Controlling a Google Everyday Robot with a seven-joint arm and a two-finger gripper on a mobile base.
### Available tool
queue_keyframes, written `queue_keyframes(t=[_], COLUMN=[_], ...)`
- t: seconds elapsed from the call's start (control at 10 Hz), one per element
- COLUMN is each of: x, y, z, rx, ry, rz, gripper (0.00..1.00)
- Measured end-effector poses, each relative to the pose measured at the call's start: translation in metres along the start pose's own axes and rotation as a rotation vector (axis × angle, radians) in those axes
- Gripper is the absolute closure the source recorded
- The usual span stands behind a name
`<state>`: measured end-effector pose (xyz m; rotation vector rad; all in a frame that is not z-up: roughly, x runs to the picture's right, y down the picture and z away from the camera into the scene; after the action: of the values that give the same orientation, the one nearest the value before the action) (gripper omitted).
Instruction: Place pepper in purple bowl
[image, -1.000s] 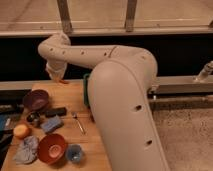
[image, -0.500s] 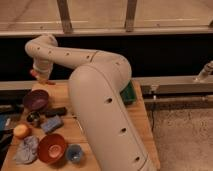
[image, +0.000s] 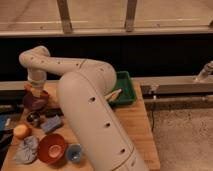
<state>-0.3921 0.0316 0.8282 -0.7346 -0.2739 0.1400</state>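
My gripper (image: 34, 90) hangs from the white arm at the far left of the table, just above the back rim of the purple bowl (image: 36, 101). A small red-orange piece, the pepper (image: 31, 89), shows between the fingertips, so the gripper is shut on it. The pepper sits over the bowl, close to its rim. The big white arm crosses the middle of the view and hides part of the table.
On the wooden table (image: 135, 125) are a red-orange bowl (image: 51, 147), a small blue cup (image: 74, 152), a grey cloth (image: 26, 150), an orange fruit (image: 21, 131), a blue block (image: 51, 124) and a dark metal cup (image: 33, 118). A green tray (image: 125, 89) stands at the back.
The gripper has swung left from the table's middle and then come down, and now sits just over the purple bowl.
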Motion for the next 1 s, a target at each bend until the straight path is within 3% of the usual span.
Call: queue_keyframes(t=[0.4, 0.6, 1.0], x=[-0.011, -0.015, -0.014], y=[0.000, 0.001, -0.001], z=[0.008, 0.010, 0.014], rx=[-0.032, -0.042, -0.057], ry=[0.003, 0.004, 0.004], rz=[-0.033, -0.046, -0.052], gripper=[0.99, 0.85, 0.44])
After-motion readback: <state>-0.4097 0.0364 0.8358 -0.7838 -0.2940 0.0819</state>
